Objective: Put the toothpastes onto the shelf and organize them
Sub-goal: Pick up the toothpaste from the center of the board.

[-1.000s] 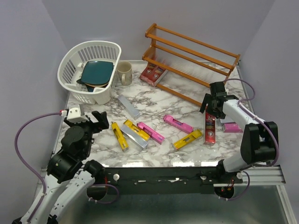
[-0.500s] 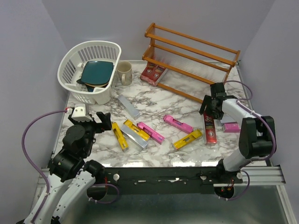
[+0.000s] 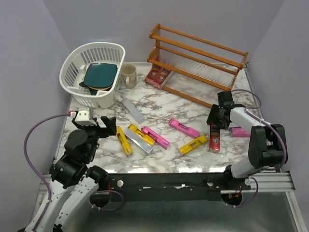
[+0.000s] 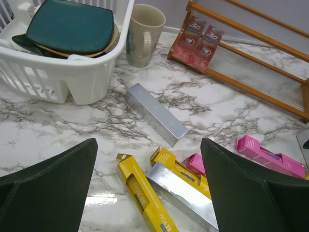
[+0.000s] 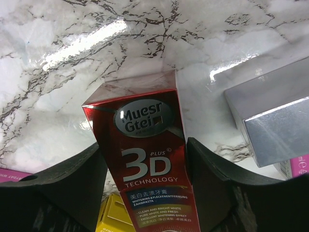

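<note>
The shelf (image 3: 218,50) stands at the back right with two red toothpastes (image 3: 158,76) at the left end of its lowest tier. Several more toothpastes lie loose on the marble: yellow (image 3: 123,140), silver (image 3: 133,109), pink (image 3: 184,128), yellow (image 3: 193,144). My right gripper (image 3: 216,124) is down on a red toothpaste carton (image 5: 145,140) lying flat, a finger pressed against each long side. A silver carton (image 5: 270,125) lies just beside it. My left gripper (image 4: 147,145) is wide open to the left of a yellow carton (image 4: 145,203) and a silver one (image 4: 186,198), holding nothing.
A white basket (image 3: 77,60) holding a teal plate (image 3: 100,75) sits at the back left, with a beige mug (image 3: 128,75) beside it. A pink carton (image 3: 239,131) lies near the table's right edge, close to my right arm.
My right gripper has dropped lower and closed its fingers in against the red carton. The left arm has shifted slightly to the right and stays open.
</note>
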Action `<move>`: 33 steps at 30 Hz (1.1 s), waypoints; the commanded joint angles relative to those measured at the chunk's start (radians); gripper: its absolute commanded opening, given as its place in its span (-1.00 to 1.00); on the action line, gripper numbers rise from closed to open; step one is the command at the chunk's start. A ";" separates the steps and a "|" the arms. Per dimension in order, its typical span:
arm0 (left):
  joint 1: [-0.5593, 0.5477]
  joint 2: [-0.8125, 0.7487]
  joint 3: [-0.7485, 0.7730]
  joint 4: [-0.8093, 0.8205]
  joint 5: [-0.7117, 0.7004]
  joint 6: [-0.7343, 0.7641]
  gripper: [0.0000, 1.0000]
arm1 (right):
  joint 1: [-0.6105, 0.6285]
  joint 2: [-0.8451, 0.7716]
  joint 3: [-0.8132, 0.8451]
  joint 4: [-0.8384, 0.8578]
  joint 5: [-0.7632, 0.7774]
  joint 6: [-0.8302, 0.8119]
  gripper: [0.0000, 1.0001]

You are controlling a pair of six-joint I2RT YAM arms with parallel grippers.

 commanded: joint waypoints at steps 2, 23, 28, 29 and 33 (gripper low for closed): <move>0.006 0.026 -0.021 0.046 0.095 0.034 0.98 | -0.004 0.032 -0.002 0.015 -0.059 0.034 0.41; -0.145 0.308 -0.015 0.181 0.368 -0.127 0.98 | -0.004 -0.313 -0.128 -0.037 0.019 0.221 -0.06; -0.331 0.382 -0.024 0.265 0.211 -0.133 0.98 | -0.002 -0.405 -0.152 -0.057 0.012 0.244 -0.22; -0.360 0.414 -0.029 0.312 0.188 -0.129 0.98 | -0.002 -0.416 -0.157 -0.060 -0.005 0.244 -0.22; -0.543 0.521 -0.039 0.446 0.094 -0.049 0.98 | -0.002 -0.473 -0.163 -0.085 -0.067 0.255 -0.24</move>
